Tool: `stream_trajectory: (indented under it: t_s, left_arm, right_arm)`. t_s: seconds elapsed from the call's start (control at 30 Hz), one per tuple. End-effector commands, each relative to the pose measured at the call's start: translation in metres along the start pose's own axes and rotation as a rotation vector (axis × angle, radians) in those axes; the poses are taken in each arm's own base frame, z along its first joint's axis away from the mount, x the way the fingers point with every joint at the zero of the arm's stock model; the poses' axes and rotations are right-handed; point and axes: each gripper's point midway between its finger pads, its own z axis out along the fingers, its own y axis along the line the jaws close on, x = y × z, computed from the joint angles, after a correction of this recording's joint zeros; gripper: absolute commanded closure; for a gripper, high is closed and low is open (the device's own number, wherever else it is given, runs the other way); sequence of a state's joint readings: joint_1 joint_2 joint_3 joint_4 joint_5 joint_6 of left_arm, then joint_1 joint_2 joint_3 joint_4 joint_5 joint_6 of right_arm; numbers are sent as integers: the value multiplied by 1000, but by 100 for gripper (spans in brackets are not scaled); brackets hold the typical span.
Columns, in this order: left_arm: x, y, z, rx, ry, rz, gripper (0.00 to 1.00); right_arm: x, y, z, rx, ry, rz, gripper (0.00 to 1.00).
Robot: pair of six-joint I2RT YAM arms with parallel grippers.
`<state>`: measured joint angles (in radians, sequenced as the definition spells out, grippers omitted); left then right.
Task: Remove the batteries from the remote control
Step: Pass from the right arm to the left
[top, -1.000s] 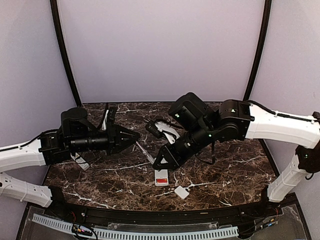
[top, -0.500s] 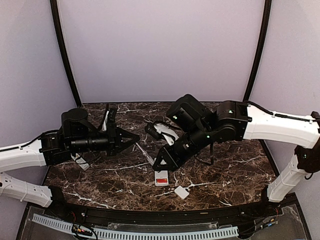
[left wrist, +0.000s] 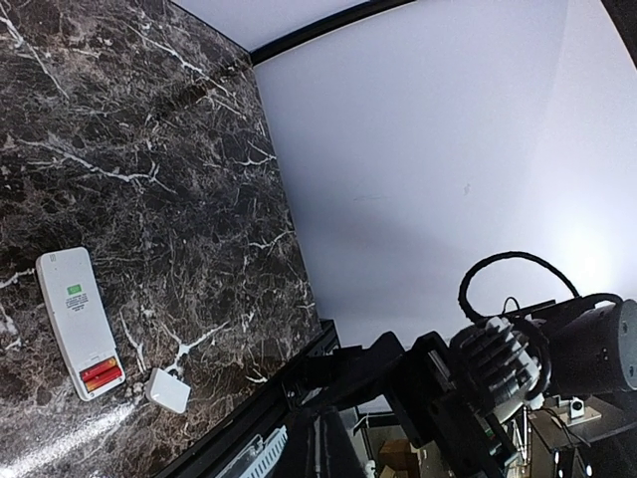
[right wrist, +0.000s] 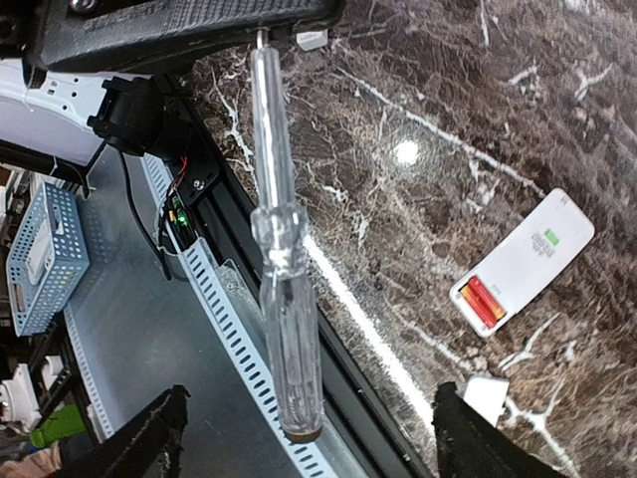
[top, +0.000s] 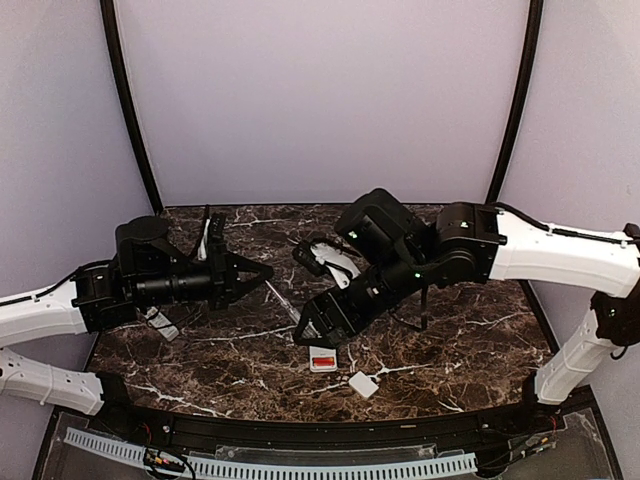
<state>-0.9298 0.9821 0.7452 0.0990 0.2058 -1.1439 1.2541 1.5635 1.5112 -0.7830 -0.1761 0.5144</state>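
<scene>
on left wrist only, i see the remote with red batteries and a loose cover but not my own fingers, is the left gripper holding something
observer: yes, the left gripper is shut on the metal shaft of a clear-handled screwdriver.
operator: where is the right gripper
observer: the right gripper is at the screwdriver's handle, jaws open, one finger on each side and apart from it.
operator: how does that sit relative to the remote
observer: the remote lies on the table just on the bases' side of the right gripper.

Top view looks down — wrists share remote (left wrist: 80,324).
</scene>
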Motion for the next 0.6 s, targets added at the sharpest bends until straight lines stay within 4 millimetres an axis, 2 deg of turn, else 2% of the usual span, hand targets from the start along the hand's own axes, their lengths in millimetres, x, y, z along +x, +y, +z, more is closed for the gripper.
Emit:
stream_trajectory:
  t_s: [0.0, 0.13, 0.2, 0.33, 0.47, 0.57]
  left_arm:
    - [-13, -5, -20, 8, -92, 36, 100]
    - [-25, -9, -35, 38, -187, 58, 100]
    - [-33, -23, -43, 124, -246, 68, 100]
    - [-41, -38, -54, 220, -319, 89, 100]
    - [-47, -52, -60, 279, -355, 125, 100]
    - [-49, -59, -59, 311, -370, 134, 100]
  right_arm:
    - [-21, 6, -29, -9, -167, 1, 12]
    - [-35, 4, -48, -64, -357, 94, 8]
    - [-44, 5, -60, -116, -464, 153, 7]
    - [-57, 7, -81, -236, -644, 251, 6]
    - [-63, 6, -84, -293, -703, 320, 7]
    - [-67, 12, -79, -346, -710, 329, 7]
